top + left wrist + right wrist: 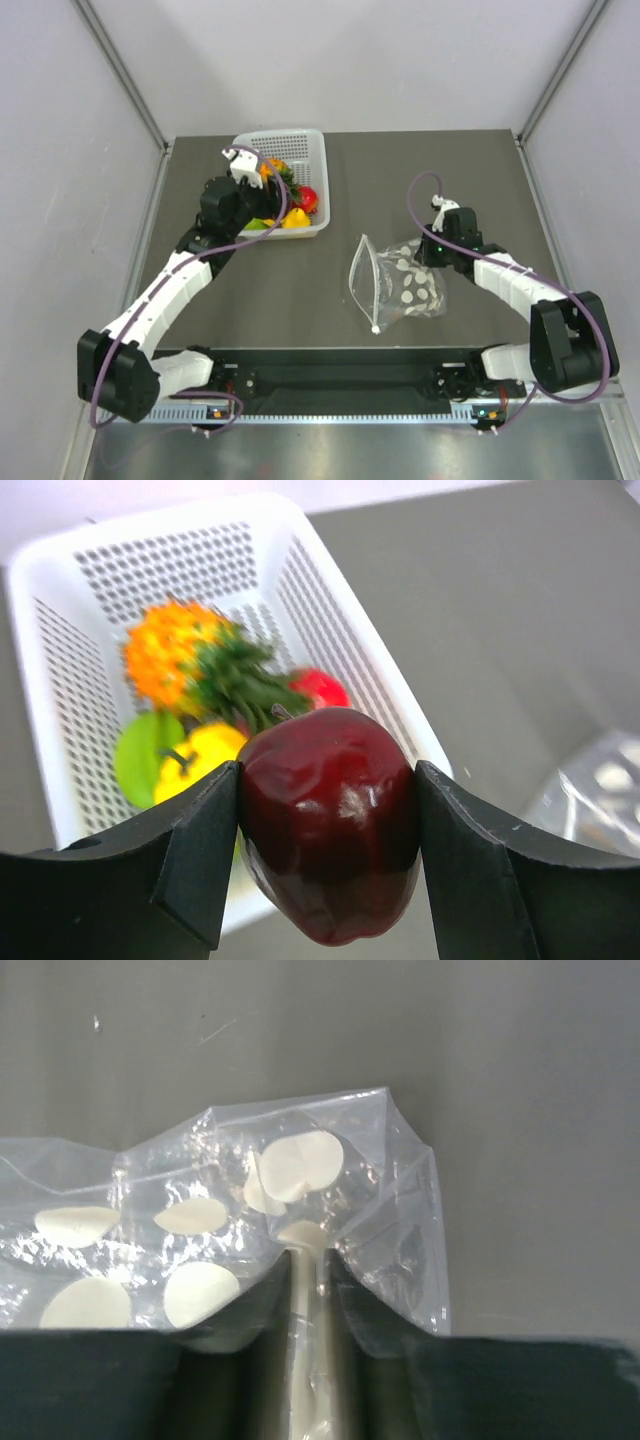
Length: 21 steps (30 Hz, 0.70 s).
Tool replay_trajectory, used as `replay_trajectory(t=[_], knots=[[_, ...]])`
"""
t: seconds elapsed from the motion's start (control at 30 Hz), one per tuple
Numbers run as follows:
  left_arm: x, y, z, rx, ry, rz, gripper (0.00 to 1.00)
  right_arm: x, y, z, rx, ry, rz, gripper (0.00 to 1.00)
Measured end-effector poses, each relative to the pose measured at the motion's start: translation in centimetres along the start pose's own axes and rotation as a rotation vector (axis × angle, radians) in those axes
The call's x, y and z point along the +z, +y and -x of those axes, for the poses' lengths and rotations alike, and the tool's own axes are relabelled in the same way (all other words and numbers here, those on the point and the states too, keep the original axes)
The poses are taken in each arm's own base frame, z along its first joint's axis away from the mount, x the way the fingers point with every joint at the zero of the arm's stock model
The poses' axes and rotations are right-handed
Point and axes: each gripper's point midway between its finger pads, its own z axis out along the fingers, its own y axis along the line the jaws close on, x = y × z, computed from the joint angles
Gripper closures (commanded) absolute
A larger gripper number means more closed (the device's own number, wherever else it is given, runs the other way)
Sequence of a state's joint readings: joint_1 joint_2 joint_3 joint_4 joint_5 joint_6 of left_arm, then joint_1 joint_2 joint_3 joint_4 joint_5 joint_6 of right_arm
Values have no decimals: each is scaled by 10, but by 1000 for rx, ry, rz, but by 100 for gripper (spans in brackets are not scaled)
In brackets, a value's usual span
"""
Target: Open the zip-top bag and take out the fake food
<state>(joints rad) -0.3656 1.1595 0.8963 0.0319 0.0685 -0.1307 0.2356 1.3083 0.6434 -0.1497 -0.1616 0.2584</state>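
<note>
Five fake food pieces (165,660) in basket (330,630)

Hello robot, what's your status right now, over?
Left gripper shut on maroon piece, at basket rim. Right gripper pinching zip-top bag on table. Nothing in the way.

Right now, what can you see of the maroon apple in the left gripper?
The apple is a dark maroon, glossy plastic toy with a short brown stem on top, roughly upright. The left gripper clamps it, one black finger pressed against each side, and its underside hangs free. It is held up in front of the white basket, with nothing else touching it.
</note>
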Motion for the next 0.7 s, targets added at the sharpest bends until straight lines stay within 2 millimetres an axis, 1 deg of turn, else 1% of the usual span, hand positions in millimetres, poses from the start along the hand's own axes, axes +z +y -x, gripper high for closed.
replay_trajectory(t=[0.03,0.07,0.1,0.13,0.2,0.23,0.27,0.3,0.33,0.4,0.43,0.57,0.7], knots=[[6,6,7,-2,-7,22,64,-1,-1,0,-1,-1,-4,55],[10,12,13,-4,-13,42,64,-2,-1,0,1,-1,-8,48],[15,18,18,-6,-17,60,64,-3,-2,0,-4,-1,-11,44],[23,26,22,-11,-20,85,64,-4,-3,1,-8,-1,-15,34],[33,40,28,-17,-23,126,64,-7,-3,2,-12,-4,-19,29],[39,47,29,-20,-21,144,64,-9,-3,4,-18,-9,-20,24],[45,53,30,-22,-21,159,64,-10,-3,5,-19,-13,-23,23],[51,57,31,-24,-22,168,64,-12,-4,7,-22,-21,-28,22],[57,60,33,-24,-27,172,64,-14,-4,8,-24,-26,-31,15],[70,62,34,-23,-43,169,63,-17,-5,9,-29,-33,-38,13],[78,62,34,-23,-49,161,62,-19,-5,10,-31,-35,-40,1],[111,62,31,-24,-63,132,61,-27,-4,12,-40,-50,-42,0],[141,65,23,-31,-63,115,60,-42,0,18,-46,-87,-33,0]])
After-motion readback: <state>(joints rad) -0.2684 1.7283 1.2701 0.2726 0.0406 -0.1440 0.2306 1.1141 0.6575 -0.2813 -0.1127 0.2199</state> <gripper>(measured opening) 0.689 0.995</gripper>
